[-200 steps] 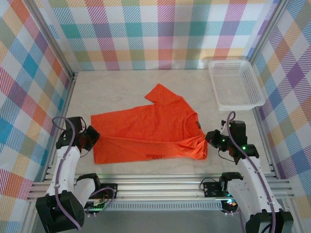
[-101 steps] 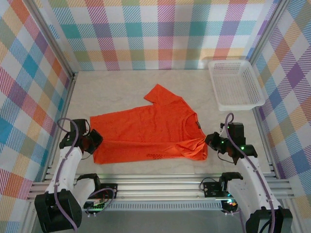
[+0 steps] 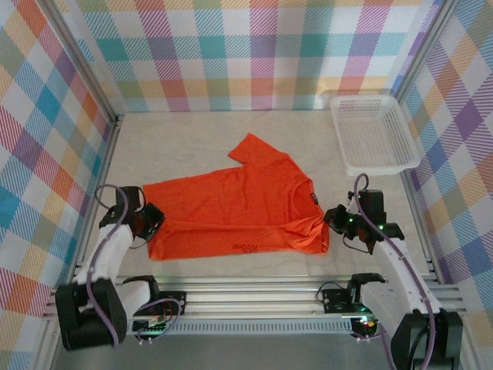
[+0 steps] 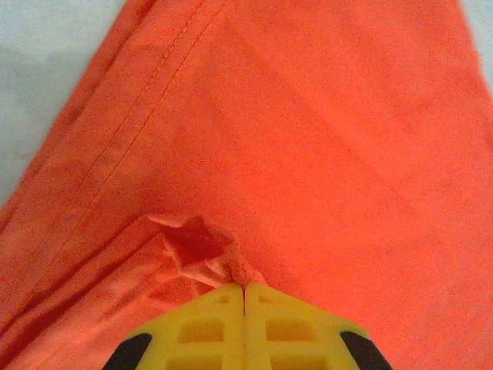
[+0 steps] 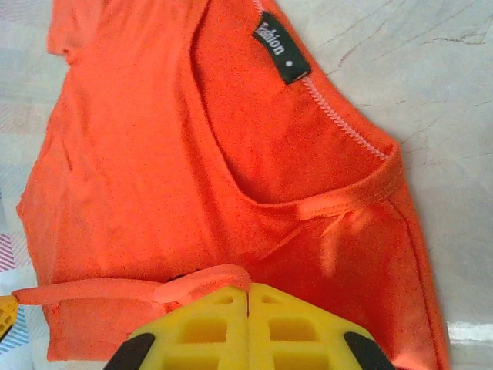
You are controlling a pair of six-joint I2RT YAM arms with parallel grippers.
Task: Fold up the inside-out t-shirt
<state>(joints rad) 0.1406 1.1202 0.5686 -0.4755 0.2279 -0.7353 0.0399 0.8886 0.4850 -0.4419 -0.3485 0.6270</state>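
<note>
Inside-out t-shirt: thin orange-red fabric, flat w/ bunched corners.

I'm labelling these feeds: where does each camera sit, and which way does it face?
Top external: above, behind the arms, looking down at the table; both arms show, left gripper and right gripper pinching the inside-out t-shirt.
Left wrist: on the left arm, looking past its shut fingers at bunched fabric.
Right wrist: on the right arm, past shut fingers toward the label.
All share the t-shirt.
</note>
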